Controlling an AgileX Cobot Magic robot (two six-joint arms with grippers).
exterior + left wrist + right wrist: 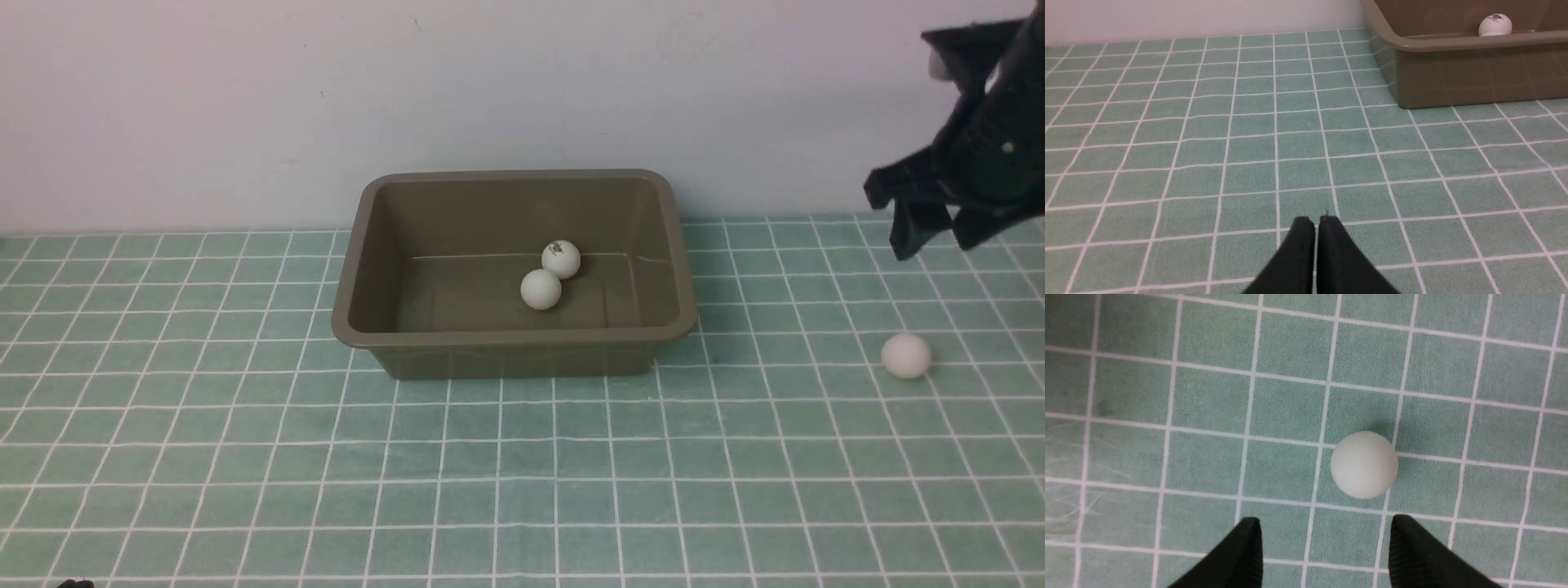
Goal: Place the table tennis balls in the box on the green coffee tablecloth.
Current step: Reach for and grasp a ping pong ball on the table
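Observation:
The olive-brown box [511,333] stands on the green coffee tablecloth [245,457] with two white table tennis balls in it, one plain [540,289] and one with a dark logo [561,259]. A third ball [905,355] lies on the cloth to the right of the box. My right gripper [935,233] hangs open and empty well above that ball; in the right wrist view the ball [1364,464] lies just beyond the spread fingertips [1325,528]. My left gripper [1316,220] is shut on nothing, over bare cloth left of the box [1453,69].
A pale wall [245,106] runs right behind the box. The box's front left corner stands off to one side ahead of the left gripper, with the logo ball [1495,25] showing over its rim.

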